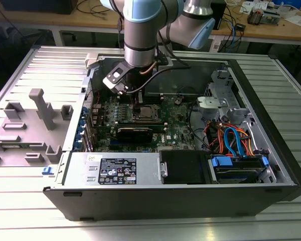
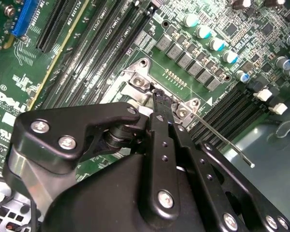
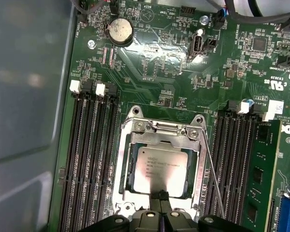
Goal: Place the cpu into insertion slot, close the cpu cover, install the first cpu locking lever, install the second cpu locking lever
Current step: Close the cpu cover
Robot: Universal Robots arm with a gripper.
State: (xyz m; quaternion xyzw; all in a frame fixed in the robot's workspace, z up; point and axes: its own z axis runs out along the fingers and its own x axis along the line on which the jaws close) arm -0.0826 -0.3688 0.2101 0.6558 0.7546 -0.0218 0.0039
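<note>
- One slatted metal desk carries one open computer case, lying on its side
- One arm comes in from above in the exterior view; its last link stands about upright and points straight down into the case
- One grey plastic moulding lies outside the case, on the exterior view's left, well apart from the arm
- One green circuit board covers the case floor; one bundle of blue and orange cables sits toward the exterior view's right
- One claw hangs at the edge of the socket, its two black fingers pressed together with only a thin seam between them; in the second wrist view its tip is right at the socket's metal rim, and I cannot tell whether it touches
- Four long black memory slots run along one side of the socket; on the other side, one green memory module stands in a slot
- One insertion slot sits between them
- One cpu cover lies flat, closed over it
- One cpu sits seated in the slot, its silver top showing through the cover's window
- One thin locking lever slants out free beside the socket, also seen in the second wrist view
- One coin battery lies well apart from the socket
</note>
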